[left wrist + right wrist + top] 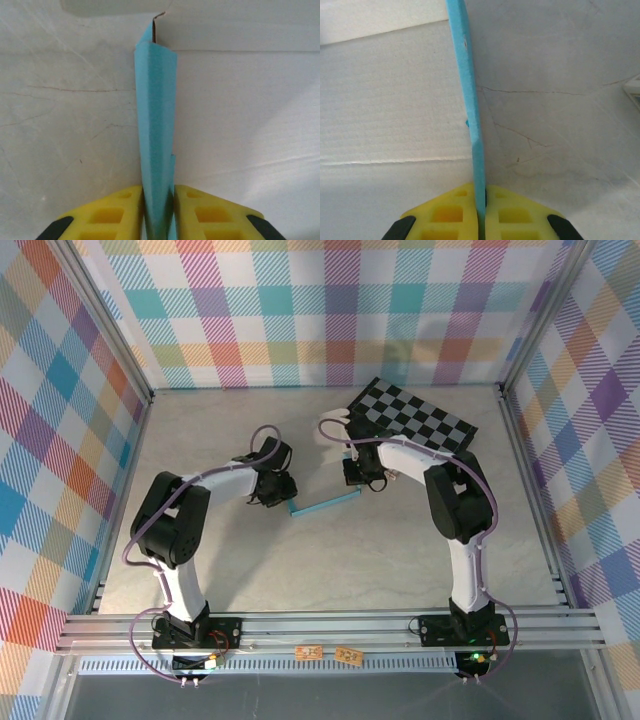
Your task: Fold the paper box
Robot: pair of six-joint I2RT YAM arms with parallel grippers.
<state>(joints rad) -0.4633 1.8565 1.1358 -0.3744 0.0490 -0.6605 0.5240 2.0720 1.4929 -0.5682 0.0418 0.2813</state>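
The paper box (322, 505) is teal-blue cardboard with a white inside, partly folded, its front wall showing from above as a narrow strip between the two arms. My left gripper (275, 498) holds its left end. In the left wrist view the folded layers of the box (156, 115) run up from between the yellow fingers (120, 212), which press on both sides; the gripper (159, 210) is shut on it. My right gripper (358, 480) holds the right end. In the right wrist view the thin edge of the box (470, 100) is pinched in the shut gripper (480, 210).
A black-and-grey checkerboard (415, 415) lies flat at the back right, just behind the right gripper. Plaid walls enclose the grey tabletop (330, 570) on three sides. An aluminium rail (330, 625) runs along the near edge by the arm bases.
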